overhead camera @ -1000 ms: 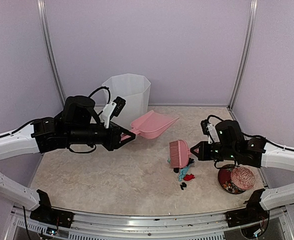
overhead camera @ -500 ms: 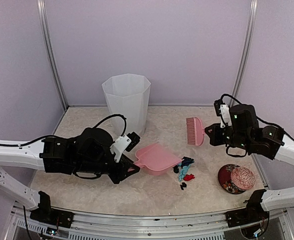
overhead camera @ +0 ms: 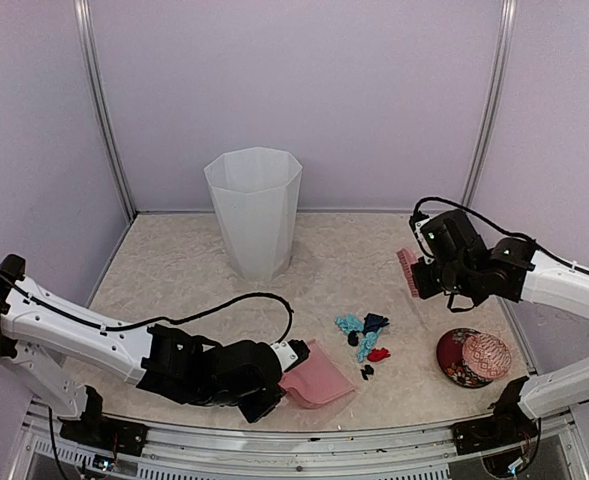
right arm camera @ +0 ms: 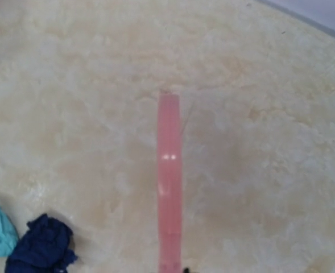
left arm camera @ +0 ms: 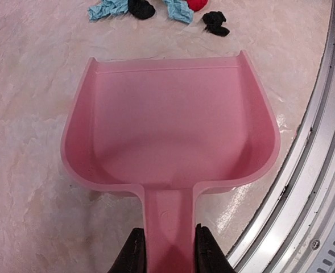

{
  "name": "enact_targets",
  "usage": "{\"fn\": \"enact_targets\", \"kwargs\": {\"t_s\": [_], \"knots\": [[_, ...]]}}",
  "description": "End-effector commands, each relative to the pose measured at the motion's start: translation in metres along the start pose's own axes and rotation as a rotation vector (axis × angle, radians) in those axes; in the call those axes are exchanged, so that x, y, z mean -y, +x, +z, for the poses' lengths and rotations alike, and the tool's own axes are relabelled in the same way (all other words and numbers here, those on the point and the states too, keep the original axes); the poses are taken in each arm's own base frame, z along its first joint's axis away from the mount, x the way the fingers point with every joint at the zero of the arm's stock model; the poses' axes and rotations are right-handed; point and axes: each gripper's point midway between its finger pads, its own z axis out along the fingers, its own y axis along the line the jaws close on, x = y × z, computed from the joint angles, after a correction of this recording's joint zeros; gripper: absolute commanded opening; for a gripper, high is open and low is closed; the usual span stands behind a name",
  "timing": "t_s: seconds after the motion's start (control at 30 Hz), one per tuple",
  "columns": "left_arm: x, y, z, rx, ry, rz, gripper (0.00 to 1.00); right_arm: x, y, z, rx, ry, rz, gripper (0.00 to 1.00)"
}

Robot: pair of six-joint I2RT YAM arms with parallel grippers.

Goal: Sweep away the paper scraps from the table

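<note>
My left end effector point(left arm camera: 166, 253) is clamped on the handle of the pink dustpan point(left arm camera: 170, 125), which is held just above the bench point(overhead camera: 174, 290) by the near rail. Its mouth faces the paper scraps point(overhead camera: 366, 338) just beyond. My right end effector point(overhead camera: 426, 276) grips the pink brush point(overhead camera: 408, 272) (edge-on to its wrist camera) far-right of them. Next, I reckon: set the brush behind the scraps and sweep them nearward.

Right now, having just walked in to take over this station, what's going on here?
The left arm's tool grips a pink plastic dustpan by its handle, low near the front rail of the beige marble-speckled table, its open mouth facing the small crumpled paper scraps. The right arm's tool holds a pink bristle brush above the table, beyond the pile. The scraps lie on the table between them; the dustpan is empty, so nothing has been swept into it yet.
</note>
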Motion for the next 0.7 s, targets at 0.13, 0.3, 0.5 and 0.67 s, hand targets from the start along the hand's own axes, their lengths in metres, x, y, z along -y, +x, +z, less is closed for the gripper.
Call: {"fn": "enact_targets", "kwargs": {"t_s": [0.13,0.3,0.5,0.67], "knots": [[-0.003,-0.011,0.012,0.007,-0.076,0.03,0.0,-0.037,0.024,0.017,-0.117,-0.079,-0.092,0.0],[-0.005,-0.011,0.028,-0.022,-0.088,0.051,0.0,-0.076,0.033,0.014,-0.135,-0.202,-0.127,0.0],[-0.013,-0.019,0.044,-0.023,-0.063,0.04,0.0,-0.119,0.033,-0.002,-0.141,-0.367,-0.131,0.0],[-0.018,-0.03,0.051,-0.002,-0.05,0.032,0.0,-0.148,0.03,-0.024,-0.126,-0.508,-0.121,0.0]]}}
